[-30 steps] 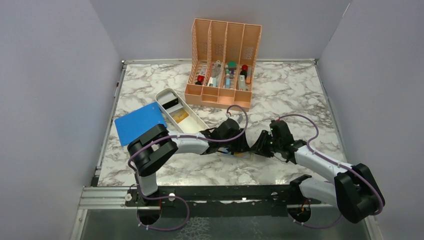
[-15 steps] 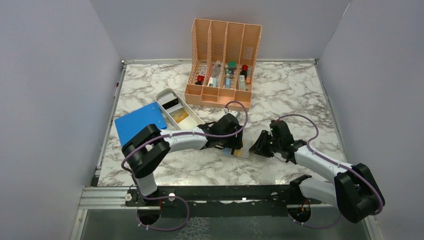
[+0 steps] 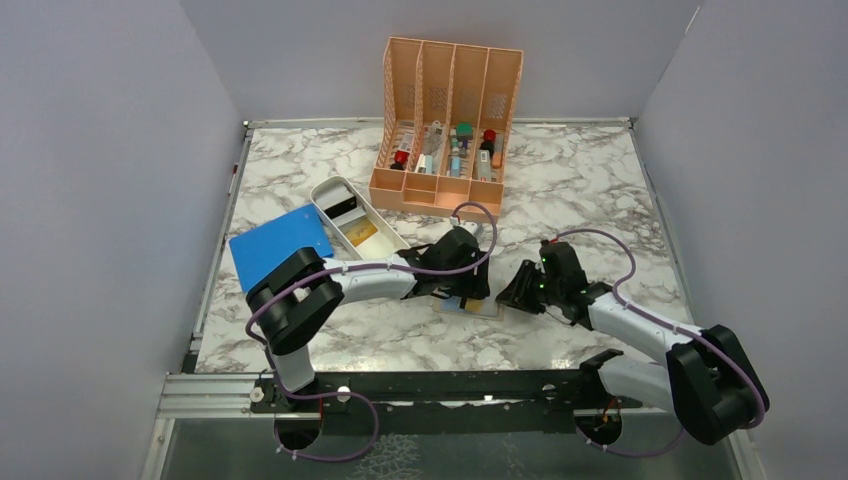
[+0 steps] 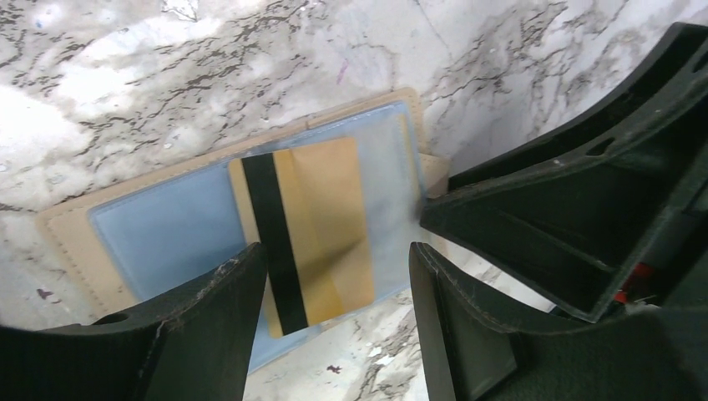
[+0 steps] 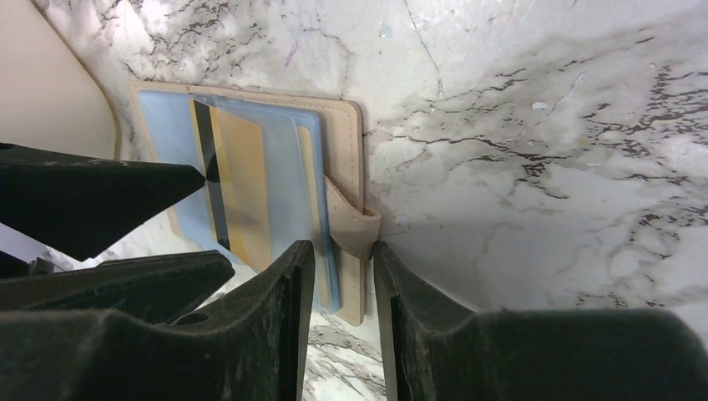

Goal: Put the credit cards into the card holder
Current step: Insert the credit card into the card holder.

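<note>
Gold card (image 4: 313, 225) in card holder (image 5: 346, 167), wrist and top views; left tool (image 4: 334, 313) apart, right tool (image 5: 344, 284) clamped on strap (image 5: 355, 224)

— Are we finding room round the holder (image 3: 470, 305)?
— Barely. Our left gripper (image 3: 467, 292) is crowding it from the left and far side, our right gripper (image 3: 515, 293) is blocking its right edge; we're seeing bare marble nearer us.

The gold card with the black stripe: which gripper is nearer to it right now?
Left. The left gripper hangs directly over the gold card, open fingers straddling its near edge. The right gripper sits farther off, at the card holder's strap edge.
</note>
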Controlling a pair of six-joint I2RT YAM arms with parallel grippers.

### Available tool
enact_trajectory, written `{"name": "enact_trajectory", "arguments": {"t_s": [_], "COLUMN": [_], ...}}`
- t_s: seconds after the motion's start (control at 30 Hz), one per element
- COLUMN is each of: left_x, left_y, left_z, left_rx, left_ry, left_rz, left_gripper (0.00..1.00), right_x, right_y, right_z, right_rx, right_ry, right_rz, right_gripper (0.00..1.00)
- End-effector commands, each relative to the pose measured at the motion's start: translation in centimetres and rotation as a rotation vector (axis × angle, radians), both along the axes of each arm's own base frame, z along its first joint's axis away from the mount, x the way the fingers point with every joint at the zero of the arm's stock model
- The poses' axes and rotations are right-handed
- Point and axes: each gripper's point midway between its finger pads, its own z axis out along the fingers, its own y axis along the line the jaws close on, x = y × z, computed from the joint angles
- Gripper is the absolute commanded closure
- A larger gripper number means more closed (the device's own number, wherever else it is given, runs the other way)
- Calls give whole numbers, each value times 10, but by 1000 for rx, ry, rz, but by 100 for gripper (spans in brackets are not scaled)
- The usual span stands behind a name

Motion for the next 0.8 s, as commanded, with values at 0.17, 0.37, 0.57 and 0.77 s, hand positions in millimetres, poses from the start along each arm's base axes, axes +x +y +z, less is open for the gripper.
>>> {"name": "enact_trajectory", "arguments": {"t_s": [0.17,0.37,0.57,0.77], "left_x": [-5,-1,1,1], "left_y": [-11,-4,7,10], "left_z": [4,12,4,-3], "left_rx": [-63,-41,16,46], "left_ry": [24,-16,-22,-21], "left_rz": [-4,8,27,30], "left_gripper": [33,33,30,30], "right_x": [-22,-23,-24,-23], "right_y": [-14,-13,-14,-12], "right_z": [-26,-27,-26,-24], "right_rx": [-62,-57,-55,-46], "right_ry": [85,86,82,77], "right_rz": [-5,-3,-3,0], "right_gripper": [62,62,62,62]}}
